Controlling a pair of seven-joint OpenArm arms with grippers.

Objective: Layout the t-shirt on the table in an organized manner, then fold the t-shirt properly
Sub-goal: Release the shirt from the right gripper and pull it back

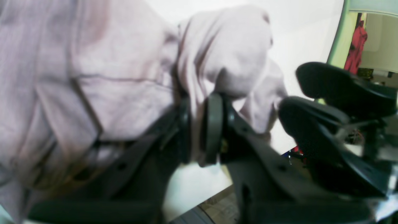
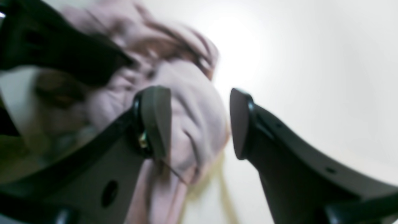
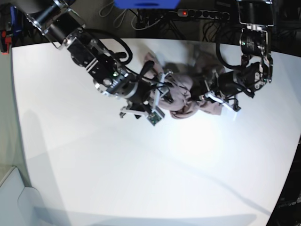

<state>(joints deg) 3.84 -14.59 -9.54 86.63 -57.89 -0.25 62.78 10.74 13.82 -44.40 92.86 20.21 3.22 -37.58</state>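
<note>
Item: bunched dusty-mauve soft cotton t-shirt (image 3: 181, 96), light, limp, best taken at hems; left end effector (image 1: 202, 127) pinching a fold, right end effector (image 2: 200, 124) spread.

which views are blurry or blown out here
Right wrist view: soft all over, the t-shirt smeared, the table glaring white. Left wrist view: mildly blurred. Base view: sharpest, with fisheye bending of the table edges and a bright patch.

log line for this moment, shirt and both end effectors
t-shirt: bunched on table, not laid out | left end effector: shut on t-shirt | right end effector: open at the shirt
</note>
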